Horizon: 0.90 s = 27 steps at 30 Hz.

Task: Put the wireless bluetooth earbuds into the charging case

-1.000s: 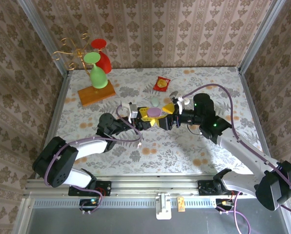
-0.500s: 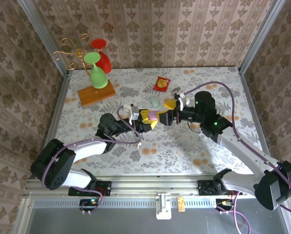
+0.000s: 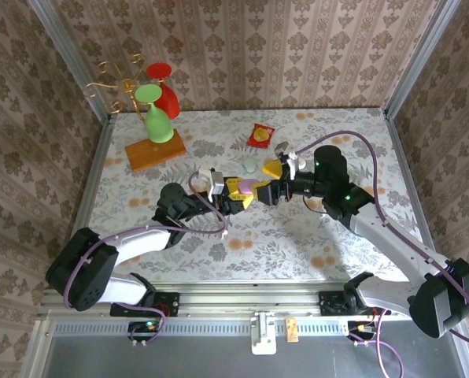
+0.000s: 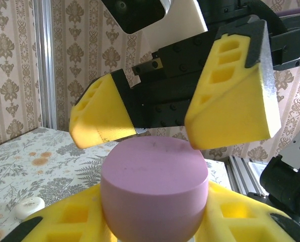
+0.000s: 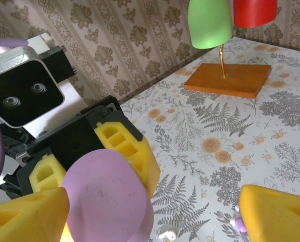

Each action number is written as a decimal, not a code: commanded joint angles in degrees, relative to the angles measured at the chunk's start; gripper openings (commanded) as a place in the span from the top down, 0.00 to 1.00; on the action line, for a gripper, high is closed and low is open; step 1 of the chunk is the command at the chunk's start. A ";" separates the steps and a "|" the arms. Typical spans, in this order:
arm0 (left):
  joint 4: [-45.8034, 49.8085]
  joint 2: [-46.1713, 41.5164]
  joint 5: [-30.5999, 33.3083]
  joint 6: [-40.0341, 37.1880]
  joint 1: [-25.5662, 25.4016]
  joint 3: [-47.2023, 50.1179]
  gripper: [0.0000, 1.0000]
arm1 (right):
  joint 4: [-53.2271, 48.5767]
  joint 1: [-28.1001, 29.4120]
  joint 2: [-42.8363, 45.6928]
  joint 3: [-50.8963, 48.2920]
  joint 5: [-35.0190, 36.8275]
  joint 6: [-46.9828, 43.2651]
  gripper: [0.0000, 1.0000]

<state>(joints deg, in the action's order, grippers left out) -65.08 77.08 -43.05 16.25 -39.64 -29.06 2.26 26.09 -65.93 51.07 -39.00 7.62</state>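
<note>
The lilac-purple charging case (image 4: 154,189) is closed and sits upright between the yellow pads of my left gripper (image 4: 154,224), which is shut on it. In the top view the case (image 3: 251,186) hangs above the table's middle. My right gripper (image 4: 162,126) faces it from the right, open, one fingertip (image 4: 230,101) at the case's top edge. In the right wrist view the case (image 5: 107,199) sits just off the left finger of the right gripper (image 5: 150,217). Two earbuds lie on the table below, one whitish (image 5: 167,233) and one lilac (image 5: 237,222).
A wooden stand (image 3: 154,151) with a green cup (image 3: 157,118) and a red cup (image 3: 165,88) stands at the back left. A red-and-yellow packet (image 3: 261,135) lies at the back middle. A pale oval object (image 3: 250,164) rests just beyond the grippers.
My right gripper has shifted slightly up and toward the far side, staying open. The left gripper still holds the case in nearly the same place.
</note>
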 commanded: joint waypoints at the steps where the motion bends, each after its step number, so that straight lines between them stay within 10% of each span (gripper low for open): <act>1: -0.43 -1.41 0.51 -0.68 0.47 -0.20 0.77 | -1.56 0.11 0.90 -0.52 0.04 -2.50 0.12; 27: 1.27 -1.93 0.94 -1.41 0.58 -0.30 0.76 | -0.77 0.11 0.20 -0.83 -3.09 -3.75 0.09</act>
<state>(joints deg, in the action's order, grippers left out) -62.52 76.31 -42.19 16.23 -39.29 -29.06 1.06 26.09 -65.95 50.94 -39.86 5.28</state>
